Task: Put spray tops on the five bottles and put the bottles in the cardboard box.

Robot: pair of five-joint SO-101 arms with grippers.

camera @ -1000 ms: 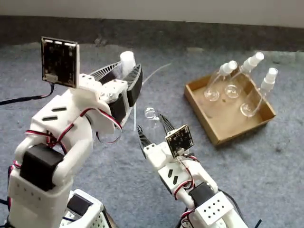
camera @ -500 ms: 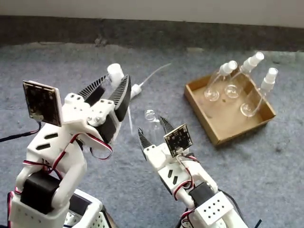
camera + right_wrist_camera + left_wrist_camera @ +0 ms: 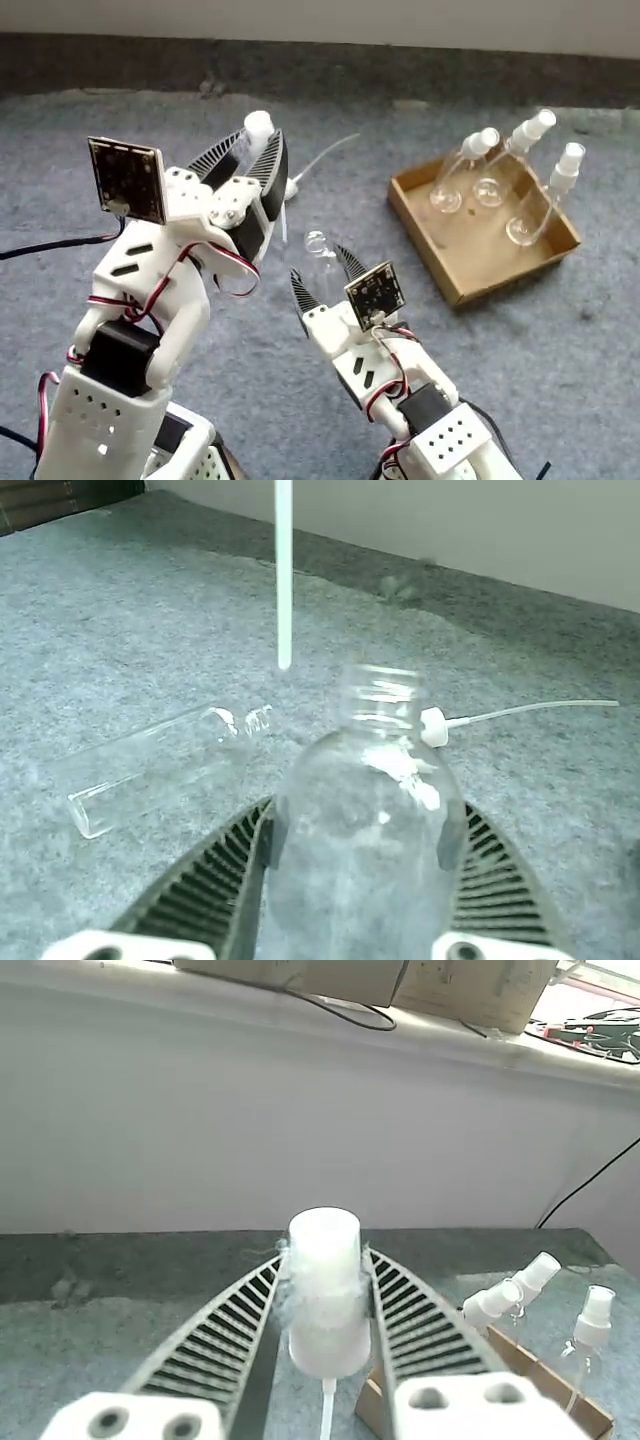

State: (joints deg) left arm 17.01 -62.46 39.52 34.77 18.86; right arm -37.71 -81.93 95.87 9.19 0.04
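Observation:
My left gripper is raised over the carpet and shut on a white spray top, whose thin tube hangs down. In the left wrist view the spray top sits between the ribbed fingers. My right gripper is shut on an upright, uncapped clear bottle. The right wrist view shows this bottle with the tube hanging just beside and above its open neck. The cardboard box at the right holds three bottles with tops.
A second spray top lies on the grey carpet beyond the held bottle, its tube trailing away. Another uncapped bottle lies on its side near it. A dark ledge and a pale wall bound the far side.
The left arm swung down and left with the spray top, then came back up and right. The right arm has stayed still.

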